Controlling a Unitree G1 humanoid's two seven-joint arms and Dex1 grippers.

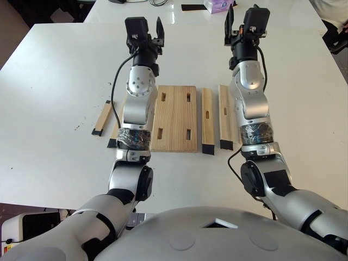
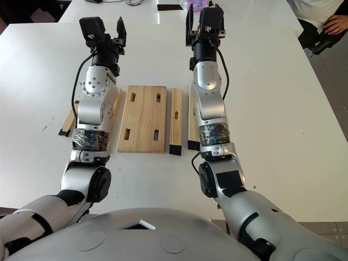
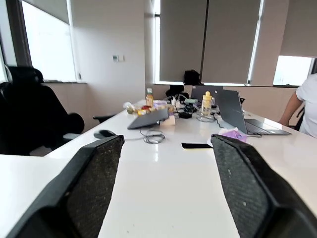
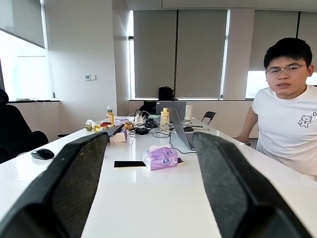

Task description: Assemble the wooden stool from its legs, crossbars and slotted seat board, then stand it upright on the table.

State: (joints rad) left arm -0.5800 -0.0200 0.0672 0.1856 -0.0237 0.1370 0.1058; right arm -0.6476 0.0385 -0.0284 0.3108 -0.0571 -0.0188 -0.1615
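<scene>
Field notes, start of task (judged): parts lie flat on table (image 1: 54, 81), none joined, none held.

- Board (image 1: 174, 117) is set betw. the two forearms, slots up, long axis running away from robot.
- L stick (image 1: 103, 117) is seen just outside L forearm, apart from it.
- 2nd stick (image 1: 114, 138) is partly covered by L forearm, beside board's L edge.
- Slotted stick (image 1: 207, 120) is laid just R of board.
- R stick (image 1: 224, 114) is next over, partly covered by R forearm.
- All sticks are laid parallel to board, black ends toward robot.

Key relation: L gripper (image 1: 145, 33) and R gripper (image 1: 242, 24) are placed beyond the far ends of all parts, over bare table, pointing away. Every part thus lies back toward robot from the jaws. A pull-back and a tilt down are judged needed before any pick.

- L arm is nearer L stick.
- R arm is nearer slotted stick.
- Board is approx. equal for both.

Jaws: both pairs are seen apart, nothing betw. them.

Views: layout and axes are given by the head views. Jaw gaps are given by the wrist cams, which look level across the table, away from parts. L fingers (image 3: 94, 188) are spread wide. A tissue pack (image 4: 161, 157) is noted well ahead of R gripper.
</scene>
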